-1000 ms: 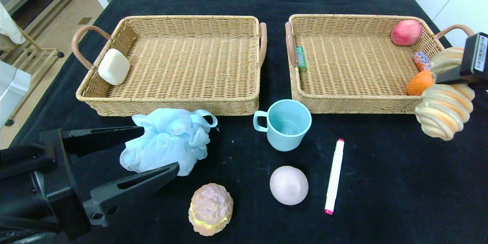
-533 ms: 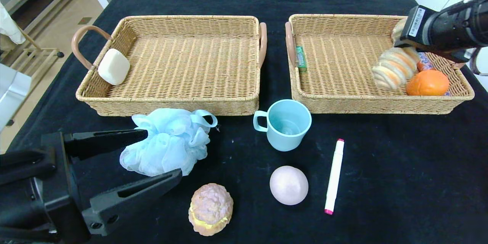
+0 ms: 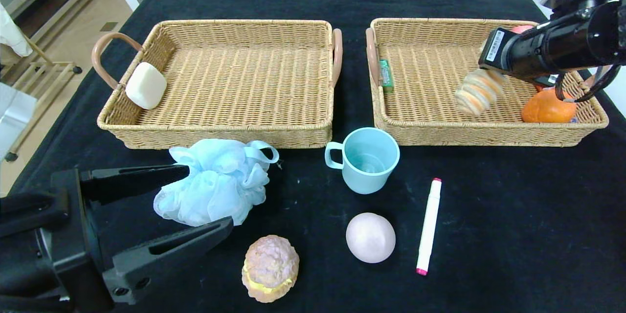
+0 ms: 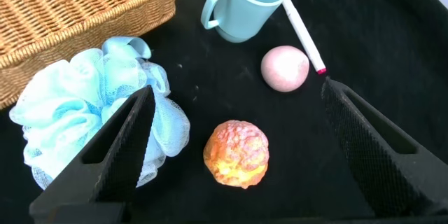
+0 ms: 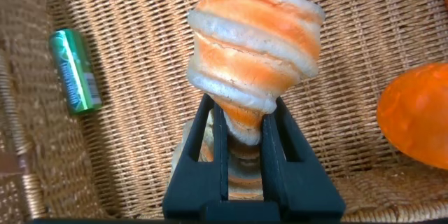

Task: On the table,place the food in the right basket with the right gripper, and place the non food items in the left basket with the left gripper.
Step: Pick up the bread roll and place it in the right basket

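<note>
My right gripper (image 5: 243, 108) is shut on a striped bread roll (image 3: 477, 92), holding it just above the floor of the right basket (image 3: 489, 137). An orange (image 3: 547, 106) and a green wrapped sweet (image 3: 386, 74) lie in that basket. My left gripper (image 3: 208, 198) is open well above the table at the front left, one finger above the blue bath pouf (image 3: 212, 181). In the left wrist view the cream puff (image 4: 236, 152) lies between its spread fingers. A white soap (image 3: 145, 85) rests in the left basket (image 3: 220, 137).
On the black cloth in front of the baskets stand a light blue cup (image 3: 367, 159), a white marker with pink ends (image 3: 429, 225) and a pale pink ball (image 3: 370, 237). The right arm hides the right basket's far corner.
The right arm has carried the bread roll from outside the right basket's right edge leftward, over the rim and into the basket. The left gripper has hardly moved.
</note>
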`<action>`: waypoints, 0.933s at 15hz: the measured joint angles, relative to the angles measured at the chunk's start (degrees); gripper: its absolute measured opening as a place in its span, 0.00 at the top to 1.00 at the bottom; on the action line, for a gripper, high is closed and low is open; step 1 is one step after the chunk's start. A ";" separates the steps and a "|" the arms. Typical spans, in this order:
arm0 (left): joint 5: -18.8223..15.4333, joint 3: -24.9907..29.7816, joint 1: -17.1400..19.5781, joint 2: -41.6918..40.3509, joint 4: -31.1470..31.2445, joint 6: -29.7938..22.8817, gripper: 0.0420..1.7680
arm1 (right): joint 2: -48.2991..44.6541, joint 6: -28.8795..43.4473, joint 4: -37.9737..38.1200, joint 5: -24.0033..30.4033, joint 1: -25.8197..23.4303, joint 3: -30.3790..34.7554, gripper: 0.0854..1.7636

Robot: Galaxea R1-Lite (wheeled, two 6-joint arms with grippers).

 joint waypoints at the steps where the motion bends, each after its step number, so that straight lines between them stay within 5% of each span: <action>1: 0.00 0.06 0.01 -0.04 -0.01 0.23 0.03 | 0.18 -0.10 -0.04 0.00 0.00 0.00 0.83; 2: 0.00 0.06 0.01 -0.11 -0.04 0.34 0.03 | 0.30 -0.29 -0.11 0.00 0.00 0.00 0.83; 8: 0.00 0.17 0.00 -0.11 -0.01 0.37 0.03 | 0.35 -1.07 -0.06 -0.02 -0.24 -0.02 0.40; 14: -0.09 0.27 0.00 -0.11 -0.01 0.39 0.03 | -2.10 -4.05 0.83 -0.06 0.57 1.44 0.20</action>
